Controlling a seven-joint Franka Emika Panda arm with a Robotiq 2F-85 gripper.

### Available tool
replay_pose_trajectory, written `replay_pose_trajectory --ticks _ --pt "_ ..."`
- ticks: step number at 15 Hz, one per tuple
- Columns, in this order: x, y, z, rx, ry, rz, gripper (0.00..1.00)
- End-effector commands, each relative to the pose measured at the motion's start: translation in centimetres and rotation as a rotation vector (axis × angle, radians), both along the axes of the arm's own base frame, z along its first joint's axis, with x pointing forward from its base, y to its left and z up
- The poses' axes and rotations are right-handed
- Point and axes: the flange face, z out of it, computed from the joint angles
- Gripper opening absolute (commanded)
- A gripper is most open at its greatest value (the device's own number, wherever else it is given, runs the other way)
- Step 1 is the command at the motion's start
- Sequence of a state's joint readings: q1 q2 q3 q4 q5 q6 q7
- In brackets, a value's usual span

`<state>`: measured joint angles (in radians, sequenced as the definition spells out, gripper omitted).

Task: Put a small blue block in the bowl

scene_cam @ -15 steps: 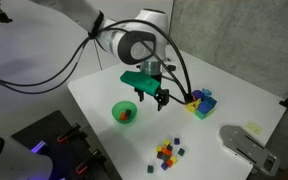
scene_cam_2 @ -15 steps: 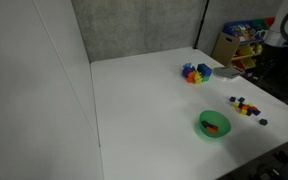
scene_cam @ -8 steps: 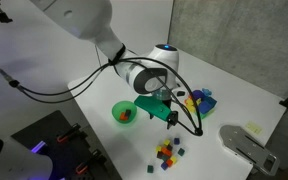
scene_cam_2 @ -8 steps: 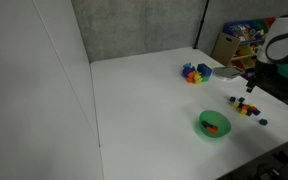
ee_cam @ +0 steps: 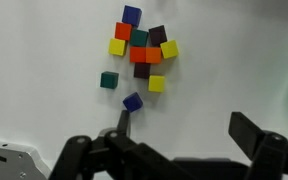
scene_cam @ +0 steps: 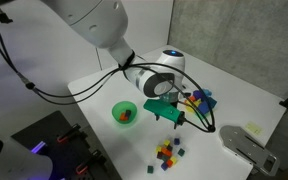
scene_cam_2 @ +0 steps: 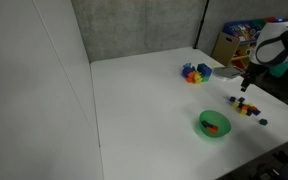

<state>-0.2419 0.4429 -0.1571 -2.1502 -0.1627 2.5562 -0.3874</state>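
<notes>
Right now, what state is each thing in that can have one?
gripper: open, holding nothing.
small blue block: loose on the table, apart from the cluster, not gripped.
bowl: upright, with something orange-red inside.
tiny cubes: bunched together on the table.
large blocks: piled together.

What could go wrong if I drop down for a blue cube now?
The loose small blue block lies right by one of the fingers, not centred in the open gripper; a straight descent may hit or push it. The other blue cube sits against neighbours in the cluster, so closing there could catch extras.
</notes>
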Motion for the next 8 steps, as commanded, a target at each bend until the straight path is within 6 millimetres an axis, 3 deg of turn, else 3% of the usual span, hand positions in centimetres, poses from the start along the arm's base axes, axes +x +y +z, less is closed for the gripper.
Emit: replay_pose_trajectory --ticks 1,8 --pt "0.6 -0.1 -0.5 0.006 0.002 0.007 1.00" --pt "3.2 -0.9 -5.7 0.067 0.000 0.045 1.00"
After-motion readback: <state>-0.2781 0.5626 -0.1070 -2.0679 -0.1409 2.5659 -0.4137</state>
